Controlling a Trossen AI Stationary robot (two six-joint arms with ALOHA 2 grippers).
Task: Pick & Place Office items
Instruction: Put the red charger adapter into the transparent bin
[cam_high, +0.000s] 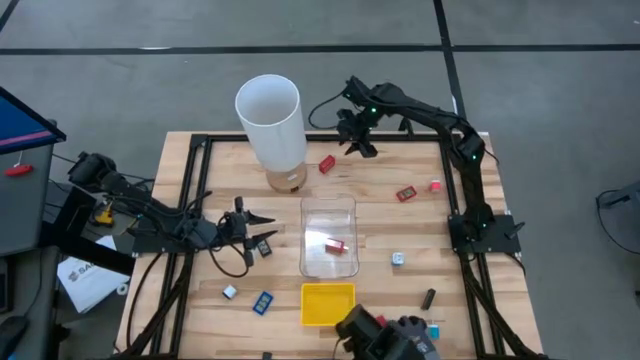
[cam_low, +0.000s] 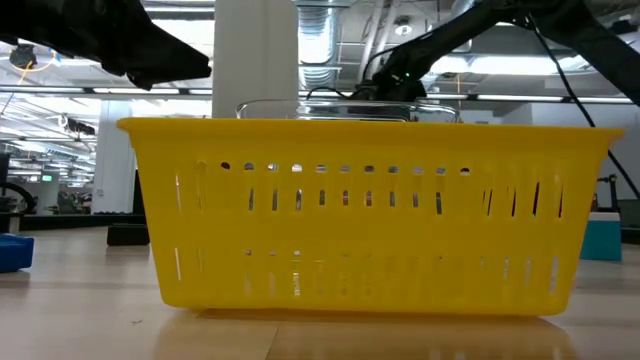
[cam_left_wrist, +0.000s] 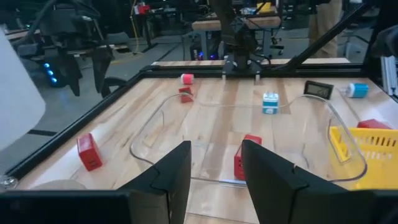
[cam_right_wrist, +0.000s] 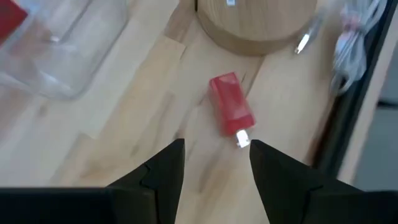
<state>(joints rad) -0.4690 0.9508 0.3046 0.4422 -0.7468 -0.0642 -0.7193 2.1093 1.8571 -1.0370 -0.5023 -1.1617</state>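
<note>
The right gripper (cam_right_wrist: 212, 163), fingers spread and empty, hangs above a red office item (cam_right_wrist: 231, 104) lying on the wood beside the round wooden base (cam_right_wrist: 256, 23) of the tall white cylinder (cam_high: 271, 125); a slanted descent could knock the piece against that base or skid it away. It is a small red block with a silver tip (apparently a connector). The left gripper (cam_left_wrist: 215, 169), part-open and empty, waits beside the clear bin (cam_high: 329, 238).
</note>
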